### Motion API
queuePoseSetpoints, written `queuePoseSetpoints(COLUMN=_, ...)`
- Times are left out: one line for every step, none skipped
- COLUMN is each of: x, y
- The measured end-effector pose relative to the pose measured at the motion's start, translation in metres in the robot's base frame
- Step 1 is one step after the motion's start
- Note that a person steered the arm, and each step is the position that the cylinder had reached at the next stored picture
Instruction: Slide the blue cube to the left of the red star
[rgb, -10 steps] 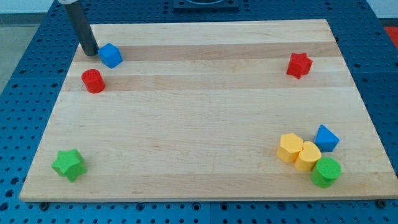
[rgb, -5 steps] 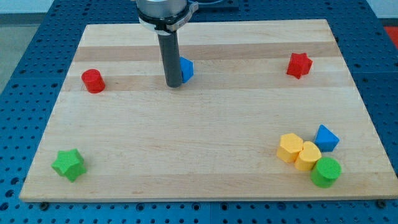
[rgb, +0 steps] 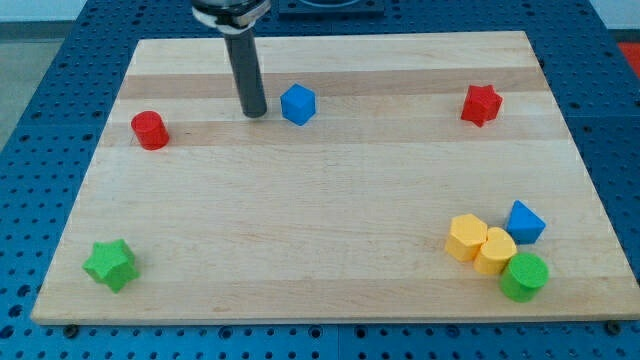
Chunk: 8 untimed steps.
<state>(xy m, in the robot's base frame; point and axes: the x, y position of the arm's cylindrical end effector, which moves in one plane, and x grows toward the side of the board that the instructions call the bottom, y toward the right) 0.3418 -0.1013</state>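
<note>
My tip (rgb: 254, 112) is a bare rod with no jaws to open or close; it stands just left of the blue cube (rgb: 297, 104), seemingly apart from it, though the gap is hard to judge. The red star (rgb: 481, 104) sits well to the right. An off-centre push could spin the cube away toward the board's top edge.

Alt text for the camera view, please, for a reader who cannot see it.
My tip rests on a wooden board, apart from the blue cube on its right; the red star sits far right. Other coloured blocks are scattered about.
</note>
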Motion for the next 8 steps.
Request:
queuePoseSetpoints(x=0.000, y=0.002)
queuePoseSetpoints(x=0.000, y=0.028)
queuePoseSetpoints(x=0.006, y=0.073)
queuePoseSetpoints(x=0.018, y=0.121)
queuePoseSetpoints(x=0.026, y=0.169)
queuePoseSetpoints(x=0.026, y=0.212)
queuePoseSetpoints(x=0.026, y=0.252)
queuePoseSetpoints(x=0.026, y=0.261)
